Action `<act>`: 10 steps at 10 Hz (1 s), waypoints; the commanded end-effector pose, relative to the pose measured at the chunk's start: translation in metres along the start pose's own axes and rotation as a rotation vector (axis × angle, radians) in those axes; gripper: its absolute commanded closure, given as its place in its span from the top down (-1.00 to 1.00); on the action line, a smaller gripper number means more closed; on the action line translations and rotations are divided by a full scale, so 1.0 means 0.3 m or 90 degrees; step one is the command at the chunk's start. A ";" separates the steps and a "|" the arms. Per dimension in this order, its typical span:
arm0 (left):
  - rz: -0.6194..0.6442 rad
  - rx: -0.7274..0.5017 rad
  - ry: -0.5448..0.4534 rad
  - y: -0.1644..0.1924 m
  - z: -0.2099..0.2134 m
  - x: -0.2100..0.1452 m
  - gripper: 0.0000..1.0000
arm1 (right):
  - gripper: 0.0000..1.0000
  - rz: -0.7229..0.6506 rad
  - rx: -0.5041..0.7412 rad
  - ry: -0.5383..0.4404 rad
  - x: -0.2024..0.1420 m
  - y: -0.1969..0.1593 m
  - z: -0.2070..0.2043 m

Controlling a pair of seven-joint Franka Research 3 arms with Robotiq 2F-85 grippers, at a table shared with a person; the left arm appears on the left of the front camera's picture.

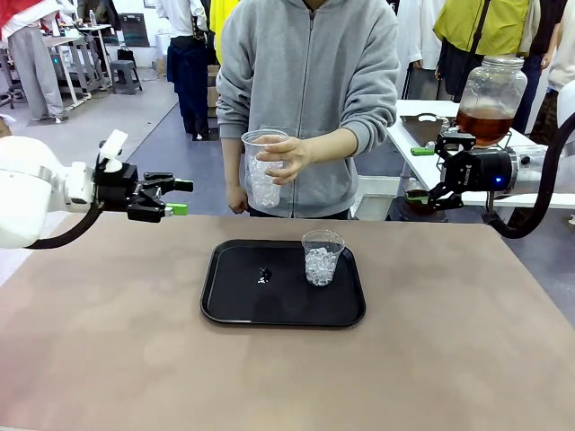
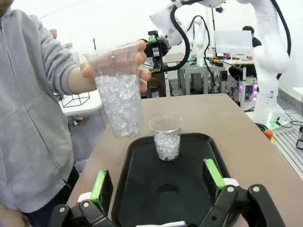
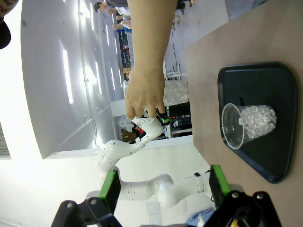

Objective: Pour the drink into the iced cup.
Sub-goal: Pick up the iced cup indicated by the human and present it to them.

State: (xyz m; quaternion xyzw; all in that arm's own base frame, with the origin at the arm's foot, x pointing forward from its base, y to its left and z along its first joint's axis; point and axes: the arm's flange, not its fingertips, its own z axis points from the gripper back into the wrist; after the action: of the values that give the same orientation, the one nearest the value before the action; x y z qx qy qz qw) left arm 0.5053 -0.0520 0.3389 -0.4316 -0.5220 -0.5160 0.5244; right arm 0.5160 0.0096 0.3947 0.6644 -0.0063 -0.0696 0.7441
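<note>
A small clear iced cup [image 1: 322, 258] stands upright on the right half of a black tray [image 1: 234, 301] in the middle of the table. The drink [image 1: 483, 124], amber-brown, fills the bottom of a big glass dispenser jar [image 1: 491, 85] on a white side table at the back right. My left gripper [image 1: 182, 197] hovers open and empty, left of the tray. My right gripper [image 1: 427, 175] hangs open and empty off the table's far right corner, below the jar. From the left wrist, the cup [image 2: 166, 138] sits ahead between my open fingers [image 2: 102, 187].
A person in a grey hoodie stands at the far edge, one hand holding a taller clear cup of ice [image 1: 264, 171] above the far edge, behind the tray. A small dark glistening speck [image 1: 263, 275] lies on the tray. The tabletop around the tray is bare.
</note>
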 end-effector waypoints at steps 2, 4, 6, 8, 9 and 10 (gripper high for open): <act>0.000 0.000 0.000 0.000 0.000 0.000 1.00 | 1.00 0.003 0.000 -0.001 0.000 0.005 0.000; 0.000 0.000 0.000 0.000 0.000 0.000 1.00 | 1.00 0.003 0.000 -0.001 0.000 0.005 0.000; 0.000 0.000 0.000 0.000 0.000 0.000 1.00 | 1.00 0.003 0.000 -0.001 0.000 0.005 0.000; 0.000 0.000 0.000 0.000 0.000 0.000 1.00 | 1.00 0.003 0.000 -0.001 0.000 0.005 0.000; 0.000 0.000 0.000 0.000 0.000 0.000 1.00 | 1.00 0.003 0.000 -0.001 0.000 0.005 0.000; 0.000 0.000 0.000 0.000 0.000 0.000 1.00 | 1.00 0.003 0.000 -0.001 0.000 0.005 0.000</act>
State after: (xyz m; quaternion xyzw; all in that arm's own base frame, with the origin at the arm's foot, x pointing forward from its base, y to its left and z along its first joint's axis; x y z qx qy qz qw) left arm 0.5057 -0.0516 0.3379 -0.4340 -0.5244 -0.5122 0.5237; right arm 0.5160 0.0096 0.3947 0.6644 -0.0064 -0.0696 0.7441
